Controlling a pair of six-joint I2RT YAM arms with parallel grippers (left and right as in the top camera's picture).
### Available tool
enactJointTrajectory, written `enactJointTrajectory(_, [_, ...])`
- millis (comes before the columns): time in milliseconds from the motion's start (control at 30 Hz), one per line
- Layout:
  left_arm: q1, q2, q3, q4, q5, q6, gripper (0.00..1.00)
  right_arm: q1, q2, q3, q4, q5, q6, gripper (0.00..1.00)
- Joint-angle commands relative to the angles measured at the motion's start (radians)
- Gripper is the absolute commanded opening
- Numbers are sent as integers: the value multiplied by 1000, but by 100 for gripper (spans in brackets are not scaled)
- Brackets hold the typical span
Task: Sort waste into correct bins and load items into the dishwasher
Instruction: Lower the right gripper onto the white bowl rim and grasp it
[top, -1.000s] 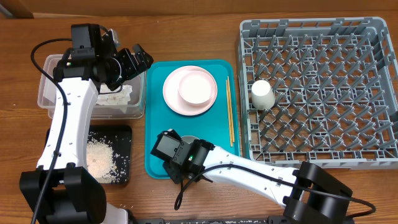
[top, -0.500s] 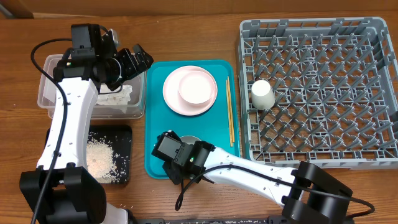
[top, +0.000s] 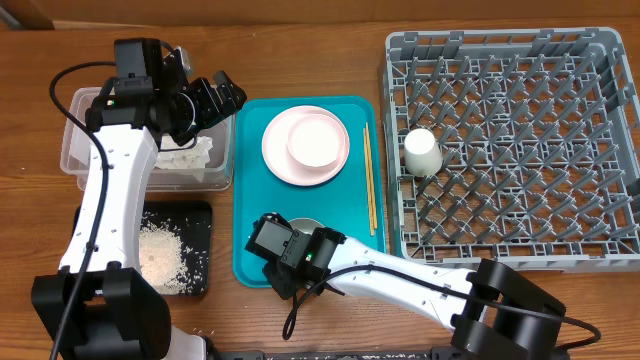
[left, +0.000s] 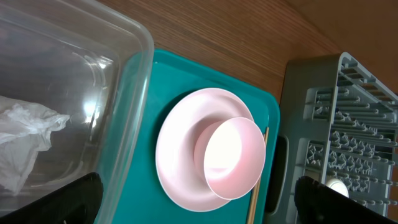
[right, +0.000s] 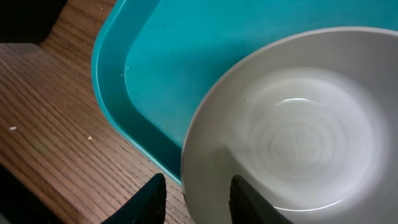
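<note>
At the near end of the teal tray, the right gripper is down over the grey bowl. Its fingers straddle the bowl's rim on the side toward the tray's near edge. One finger is outside the bowl, the other inside against the wall. The jaws are partly drawn in around the rim. I cannot tell whether they pinch it, as a thin gap seems to show beside the outer finger. The bowl sits upright on the tray, close to its near left corner.

The left gripper hangs above the right end of the tub with its jaws spread wide and nothing between them. The tissue lies in the tub below it. The plate with the pink bowl on it is just to its right, at the tray's far end.

The chopsticks lie along the tray's right side. The cup rests in the rack, near its left wall. Rice is scattered in the black tray, in front of the tub.
</note>
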Motion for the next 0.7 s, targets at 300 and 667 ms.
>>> enactJointTrajectory(300, [-2,-8,26,0,-7,7,100,-31,16,-9,4,12,-34,31])
enactJointTrajectory(667, [-3,-8,26,0,-7,7,100,-77,16,4,4,59,-83,31])
